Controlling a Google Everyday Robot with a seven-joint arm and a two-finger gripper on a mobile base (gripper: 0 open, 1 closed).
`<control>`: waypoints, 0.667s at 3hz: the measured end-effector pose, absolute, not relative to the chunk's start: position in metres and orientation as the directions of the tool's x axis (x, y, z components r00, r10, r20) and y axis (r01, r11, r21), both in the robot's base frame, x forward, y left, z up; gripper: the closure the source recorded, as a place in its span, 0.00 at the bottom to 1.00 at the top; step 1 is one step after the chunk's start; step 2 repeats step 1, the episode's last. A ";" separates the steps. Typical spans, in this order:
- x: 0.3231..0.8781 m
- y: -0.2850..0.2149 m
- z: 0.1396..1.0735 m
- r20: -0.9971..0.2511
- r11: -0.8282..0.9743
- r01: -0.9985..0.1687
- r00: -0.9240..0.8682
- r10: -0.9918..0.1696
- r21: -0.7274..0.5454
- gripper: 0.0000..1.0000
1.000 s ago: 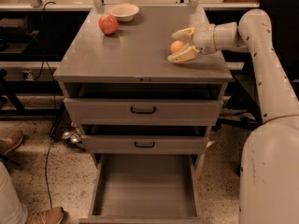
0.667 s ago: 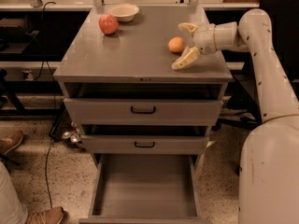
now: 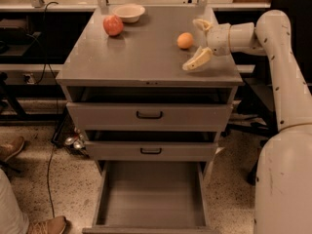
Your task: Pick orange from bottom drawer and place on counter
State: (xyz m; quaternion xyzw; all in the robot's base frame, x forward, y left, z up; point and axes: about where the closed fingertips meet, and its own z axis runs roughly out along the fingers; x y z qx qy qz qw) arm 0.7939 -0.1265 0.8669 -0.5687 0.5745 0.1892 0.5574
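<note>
The counter and bottom drawer look matt grey, like painted metal. The orange is smooth and faintly shiny. Just beside it over the counter, the gripper shows 2 spread fingers of smooth cream plastic.

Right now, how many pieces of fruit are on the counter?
2. The orange lies on the counter's right side, by the open claw; a reddish fruit lies back left, beside a bowl. The open bottom drawer shows none.
</note>
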 end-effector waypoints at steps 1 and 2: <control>0.790 -0.143 0.884 -0.849 0.317 -0.829 0.307 -0.430 -0.460 0.00; 0.790 -0.143 0.884 -0.849 0.317 -0.829 0.307 -0.430 -0.460 0.00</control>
